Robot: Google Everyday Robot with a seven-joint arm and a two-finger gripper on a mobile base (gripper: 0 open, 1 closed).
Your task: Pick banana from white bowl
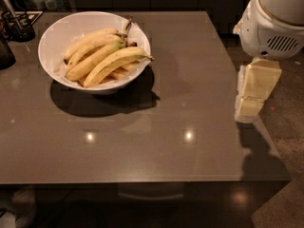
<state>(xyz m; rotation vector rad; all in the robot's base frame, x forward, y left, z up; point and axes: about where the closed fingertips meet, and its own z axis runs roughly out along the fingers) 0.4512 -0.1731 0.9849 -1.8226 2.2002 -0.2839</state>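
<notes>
Approach step: cross the table (190, 80) to the white bowl (54, 37) at far left, drop in over the rim, and take the banana (116, 62) mid-length; it lies frontmost in the pile. Arm (270, 27) hangs at the table's right edge, tool (249, 103) pointing down, well apart from the bowl. Tool open or closed: can't tell.

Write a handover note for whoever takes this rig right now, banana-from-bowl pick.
Hand: hangs at the right edge of the table, well clear of the bowl, no banana in it.
Banana: lies in the white bowl at the table's far left, in front of the other bananas, stem pointing right.
Done: nothing yet; banana not grasped.
Left: bring the hand over the bowl, grasp the banana, lift it out.
</notes>
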